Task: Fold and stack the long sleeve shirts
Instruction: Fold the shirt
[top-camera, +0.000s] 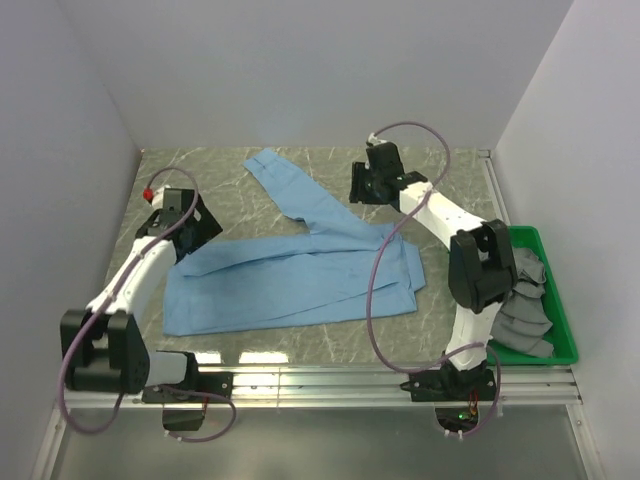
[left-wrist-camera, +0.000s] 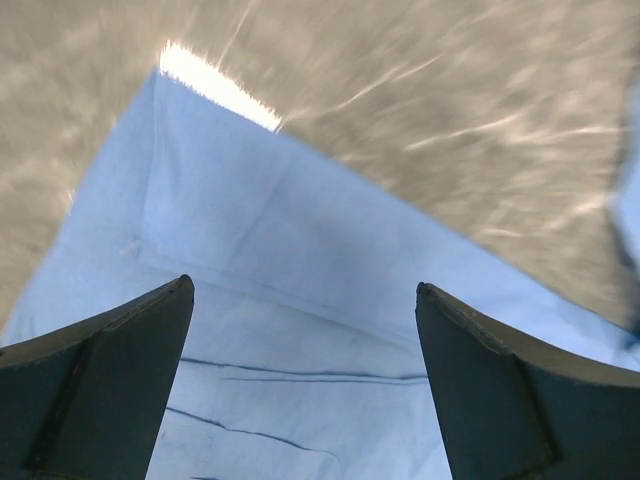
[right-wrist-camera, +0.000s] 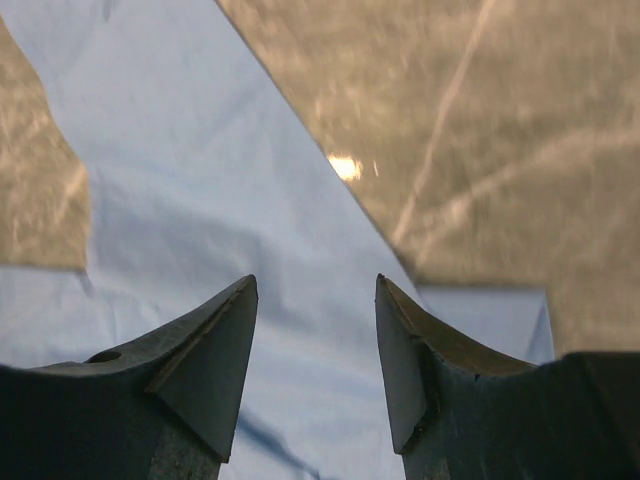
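While the blue shirt (top-camera: 300, 285) lies spread (one sleeve (top-camera: 290, 190) stretched away), the left gripper (left-wrist-camera: 302, 285) and right gripper (right-wrist-camera: 315, 280) hang over it, jaws apart.

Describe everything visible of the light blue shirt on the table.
The light blue shirt is thin, soft-looking plain cloth lying flat on the marbled table, its body spread in a creased rough rectangle. One long sleeve stretches diagonally toward the table's far edge. The open left gripper and right gripper hang above it, gripping nothing.

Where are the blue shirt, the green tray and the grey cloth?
blue shirt (top-camera: 290, 288), top view, middle of its body.
green tray (top-camera: 527, 240), top view, its bare far end.
grey cloth (top-camera: 525, 312), top view, the heap's middle.
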